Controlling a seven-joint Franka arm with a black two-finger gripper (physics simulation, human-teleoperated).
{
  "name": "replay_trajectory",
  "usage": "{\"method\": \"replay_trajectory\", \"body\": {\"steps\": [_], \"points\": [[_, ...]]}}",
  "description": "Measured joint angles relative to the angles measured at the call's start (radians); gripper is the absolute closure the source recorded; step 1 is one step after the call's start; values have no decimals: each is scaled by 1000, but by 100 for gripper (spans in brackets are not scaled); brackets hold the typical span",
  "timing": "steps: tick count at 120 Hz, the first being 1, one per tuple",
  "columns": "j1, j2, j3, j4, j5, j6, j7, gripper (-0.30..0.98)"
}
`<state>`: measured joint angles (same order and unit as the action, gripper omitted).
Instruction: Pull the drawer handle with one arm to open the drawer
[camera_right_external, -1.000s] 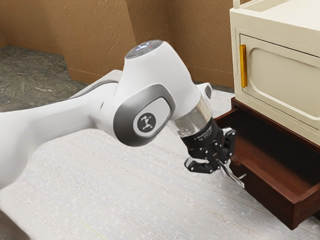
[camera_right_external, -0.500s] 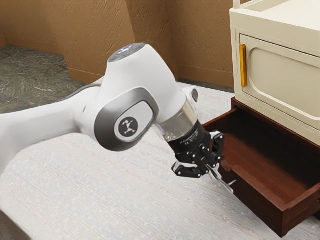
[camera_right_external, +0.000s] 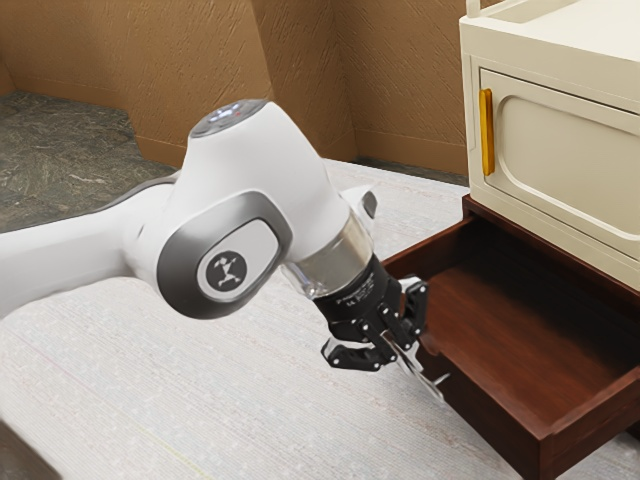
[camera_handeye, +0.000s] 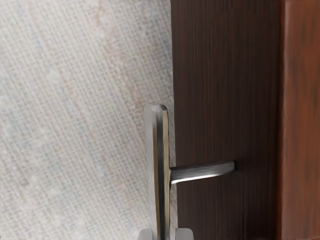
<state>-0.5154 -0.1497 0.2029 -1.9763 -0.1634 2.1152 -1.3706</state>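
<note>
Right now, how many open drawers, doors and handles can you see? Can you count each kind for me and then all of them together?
Open drawer: 1
Cream door: 1
Handles: 2 (silver handle, yellow handle)
Total: 4

The cabinet (camera_right_external: 550, 50) stood at the exterior view's right, with the door (camera_right_external: 575, 150) in its front and the door handle (camera_right_external: 487, 135) at the door's edge toward the exterior view's left. Below the door, the drawer (camera_right_external: 495, 405) jutted out over the floor (camera_right_external: 200, 410). The drawer handle (camera_handeye: 161, 150) stood out from the drawer's front, between the gripper's (camera_right_external: 398, 352) fingertips. The arm (camera_right_external: 265, 165) reached in from the exterior view's left, above the floor. Behind the arm and cabinet ran the wall (camera_right_external: 400, 80).
</note>
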Motion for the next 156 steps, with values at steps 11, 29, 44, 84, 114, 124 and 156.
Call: {"method": "replay_trajectory", "body": {"steps": [11,29,44,84,114,124,156], "points": [[-1,-1,0,-3,3,0,-1,79],[-1,-1,-1,-2,5,1,-1,77],[-44,-3,2,-1,4,4,1,68],[-55,-39,4,16,52,9,6,59],[46,-45,14,403,141,-355,-15,31],[135,-45,28,408,157,-488,-34,21],[201,-43,5,330,188,-637,-79,6]]}}
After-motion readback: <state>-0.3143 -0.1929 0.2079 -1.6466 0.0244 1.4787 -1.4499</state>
